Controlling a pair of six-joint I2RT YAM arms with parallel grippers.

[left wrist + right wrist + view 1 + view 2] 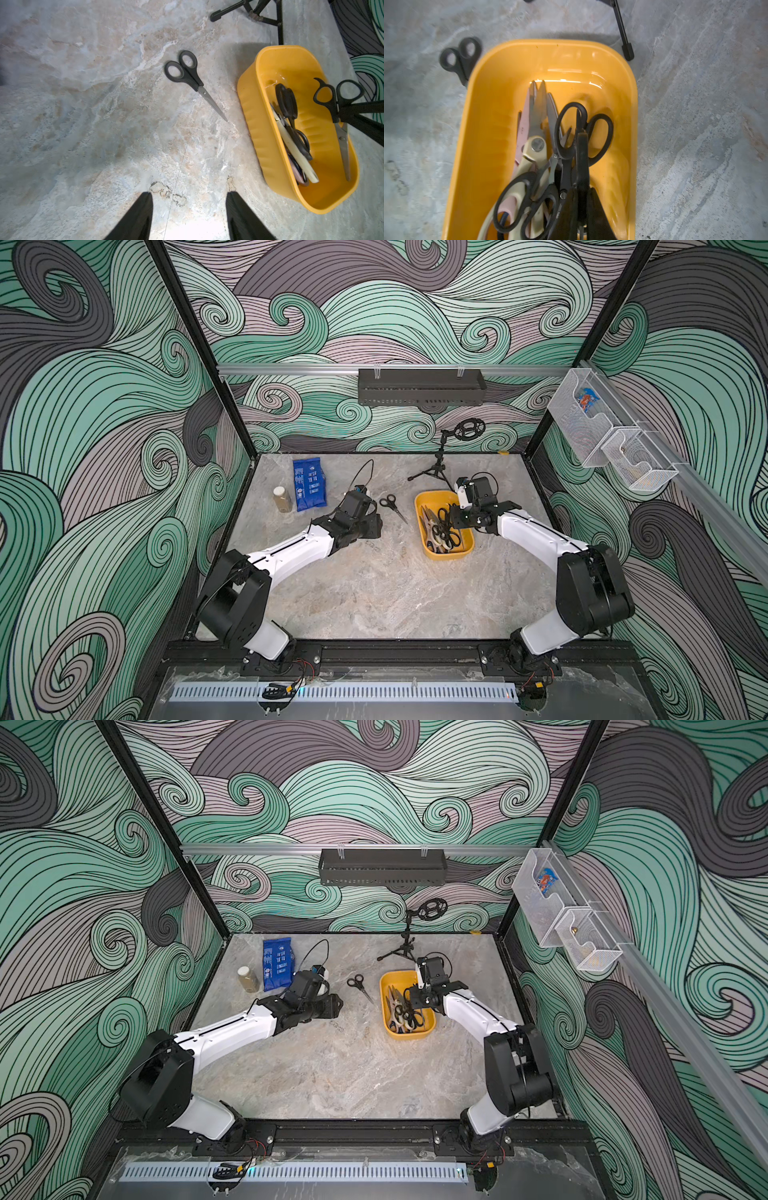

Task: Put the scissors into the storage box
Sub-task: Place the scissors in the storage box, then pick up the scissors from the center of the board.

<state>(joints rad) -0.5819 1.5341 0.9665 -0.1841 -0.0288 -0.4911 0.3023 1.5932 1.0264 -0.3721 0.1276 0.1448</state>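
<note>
The mustard-yellow storage box point(432, 499) point(395, 979) point(255, 124) point(500, 104) stands right of centre. Inside lie several scissors, among them a cream-handled pair point(533, 158) and a pink pair point(523, 128). My right gripper point(455, 522) point(409, 998) point(582, 193) hangs over the box, shut on a black-handled pair of scissors point(336, 99) point(582, 145) whose blades point down into it. One small black-handled pair point(392, 508) point(360, 988) point(191, 76) point(460, 58) lies on the table left of the box. My left gripper point(380, 526) point(338, 1004) point(188, 195) is open, just short of that pair, holding nothing.
A blue pouch point(309, 485) and a small jar point(282, 499) stand at the back left. A black mini tripod point(436, 468) stands behind the box. A dark perforated tray point(419, 387) hangs on the back wall and white wire baskets point(598, 431) on the right wall.
</note>
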